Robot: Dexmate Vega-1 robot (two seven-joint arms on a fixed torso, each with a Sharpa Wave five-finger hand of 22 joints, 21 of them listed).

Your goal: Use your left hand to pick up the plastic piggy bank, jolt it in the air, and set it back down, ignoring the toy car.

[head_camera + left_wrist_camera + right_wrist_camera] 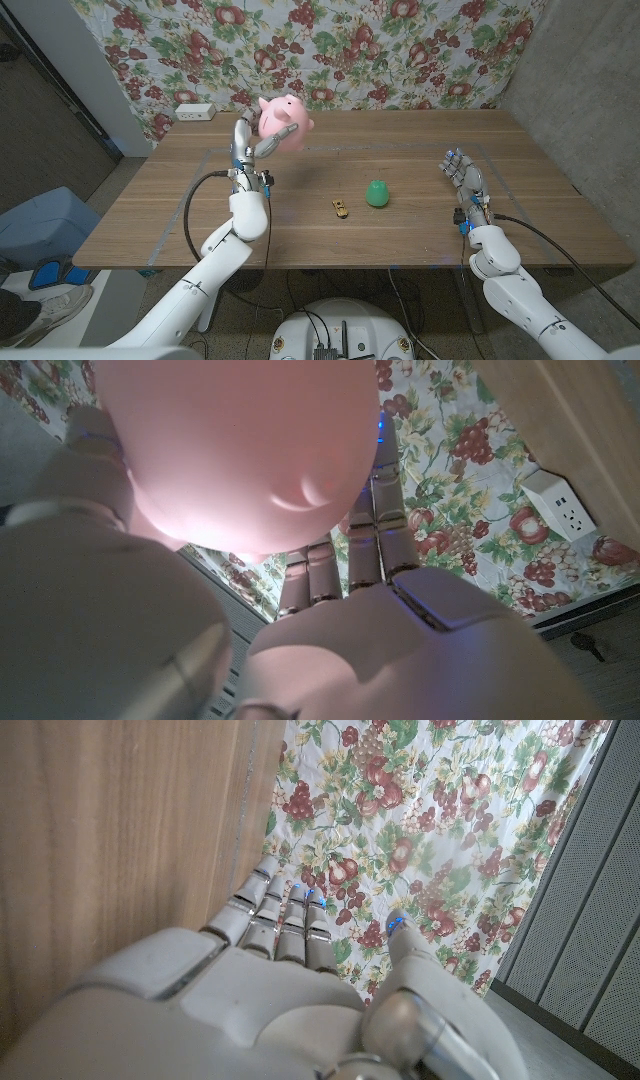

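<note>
A: How is the pink piggy bank [284, 120] positioned?

B: It is held aloft over the far left part of the wooden counter [420, 225], grasped by the fingers [268, 146] of the left hand [252, 148]. In the left wrist view its body [235, 450] is seen pressed against those fingers [372, 535].

A: And the right hand [463, 176]?

B: It is raised at the counter's right side with its fingers released and spread, nothing being held. The toy car [341, 209] and a green egg-shaped object [377, 193] are seen near mid-counter, just beside each other.
</note>
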